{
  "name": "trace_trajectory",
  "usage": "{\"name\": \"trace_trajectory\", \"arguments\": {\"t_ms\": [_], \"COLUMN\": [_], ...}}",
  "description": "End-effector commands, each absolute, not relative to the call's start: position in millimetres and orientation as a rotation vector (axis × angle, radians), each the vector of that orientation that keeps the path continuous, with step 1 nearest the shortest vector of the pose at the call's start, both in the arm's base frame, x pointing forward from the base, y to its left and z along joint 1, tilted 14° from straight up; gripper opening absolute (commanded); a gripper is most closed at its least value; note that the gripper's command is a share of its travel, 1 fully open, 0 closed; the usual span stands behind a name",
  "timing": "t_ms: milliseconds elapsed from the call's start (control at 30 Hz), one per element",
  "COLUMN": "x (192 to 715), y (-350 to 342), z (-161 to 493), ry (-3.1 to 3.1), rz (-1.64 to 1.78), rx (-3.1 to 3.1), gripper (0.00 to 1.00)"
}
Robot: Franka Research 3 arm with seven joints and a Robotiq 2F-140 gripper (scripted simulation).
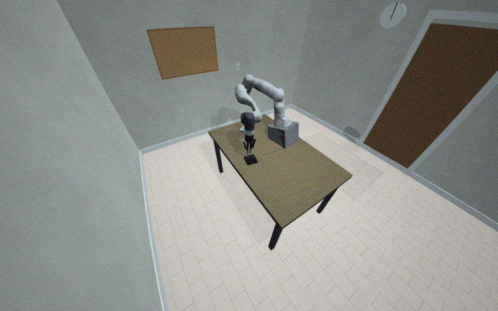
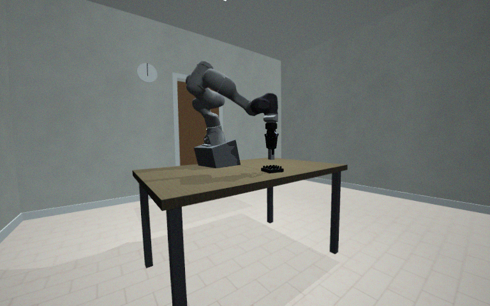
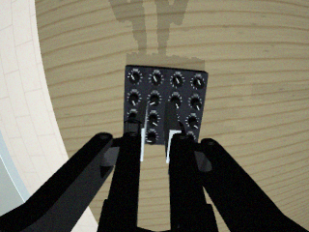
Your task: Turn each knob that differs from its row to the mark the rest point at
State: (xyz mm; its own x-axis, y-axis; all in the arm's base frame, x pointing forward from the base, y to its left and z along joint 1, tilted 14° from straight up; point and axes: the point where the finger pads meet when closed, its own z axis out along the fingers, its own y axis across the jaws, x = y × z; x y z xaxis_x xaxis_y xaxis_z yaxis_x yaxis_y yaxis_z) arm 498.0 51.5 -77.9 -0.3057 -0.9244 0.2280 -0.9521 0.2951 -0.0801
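The knob box [image 1: 251,159] is a small black square plate with four rows of black knobs, standing on the wooden table near its left edge. It also shows in the exterior view [image 2: 272,168] and in the wrist view [image 3: 164,103]. My gripper [image 1: 249,151] [image 2: 270,157] points straight down and hovers a little above the box. In the wrist view its fingertips frame one knob [image 3: 153,135] of the box's second-nearest row from above. The fingers are nearly shut, with a narrow gap and nothing between them. The knob lines show in the wrist view, but no names can be read.
The arm's grey base block [image 1: 283,134] stands on the table behind the box. The table's left edge [image 3: 48,110] runs close beside the box, with tiled floor beyond it.
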Motion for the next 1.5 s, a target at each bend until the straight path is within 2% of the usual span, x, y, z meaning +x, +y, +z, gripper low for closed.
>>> {"name": "trace_trajectory", "arguments": {"t_ms": [0,1467], "x": [499.4,499.9], "y": [51.8,43.2], "z": [-81.1,-116.0], "ry": [-2.423,-2.423], "rz": [0.304,0.304], "rx": [1.757,1.757], "gripper": [0.12,0.12]}}
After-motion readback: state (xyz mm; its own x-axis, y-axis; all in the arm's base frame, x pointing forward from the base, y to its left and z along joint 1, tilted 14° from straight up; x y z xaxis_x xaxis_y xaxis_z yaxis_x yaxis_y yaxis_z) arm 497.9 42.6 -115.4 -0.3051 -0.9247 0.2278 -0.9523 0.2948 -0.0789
